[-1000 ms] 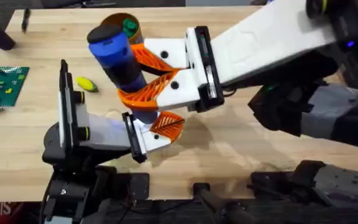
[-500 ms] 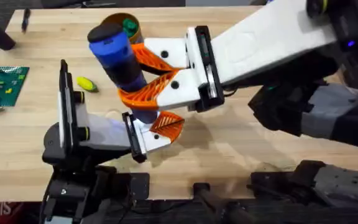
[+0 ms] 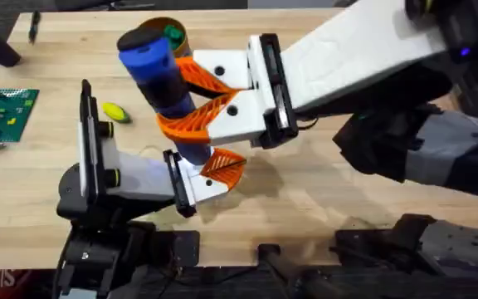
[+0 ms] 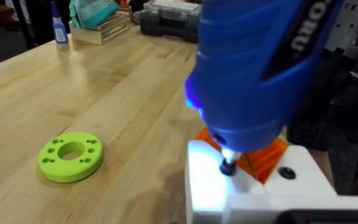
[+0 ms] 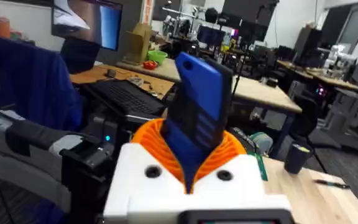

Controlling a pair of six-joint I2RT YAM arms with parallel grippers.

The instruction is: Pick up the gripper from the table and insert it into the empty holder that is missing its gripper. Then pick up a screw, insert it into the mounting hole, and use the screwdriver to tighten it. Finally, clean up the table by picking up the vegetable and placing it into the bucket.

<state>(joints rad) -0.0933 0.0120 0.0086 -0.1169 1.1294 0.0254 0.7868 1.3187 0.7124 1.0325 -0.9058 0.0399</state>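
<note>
Two arms meet over the middle of the table [image 3: 322, 199]. From the overhead camera, the right arm's claw [image 3: 187, 104] reaches in from the right and is clamped on the screwdriver [image 3: 160, 79], its orange ribbed pads [image 3: 193, 120] pressed against the blue barrel from either side. The screwdriver stands nearly upright, tilted a little, its dark cap toward the camera and its narrow bit end pointing down.

Below it lies the left arm's claw [image 3: 214, 173], stretched out from the lower left with its white finger base and an orange tip [image 3: 222, 166] just under the screwdriver's lower end. Whether this claw's fingers are apart or together cannot be told from the pictures.

Seen from the left wrist camera, the screwdriver [image 4: 253, 74] looms close, and its dark bit [image 4: 228, 167] touches the top of a white finger base [image 4: 247, 186], lit by a bluish glow. An orange piece [image 4: 263, 158] sits right behind the bit. A bright green disc [image 4: 71, 155] lies on the wood well apart to one side.

From the right wrist camera, the blue screwdriver [image 5: 199, 118] rises between the orange pads [image 5: 160, 149] of that claw.

On the left part of the table, the yellow and green vegetable [image 3: 114, 112] lies on the wood. At the far edge stands the bucket [image 3: 166, 31], partly hidden behind the screwdriver. A green block plate [image 3: 2, 112] lies at the left edge.
</note>
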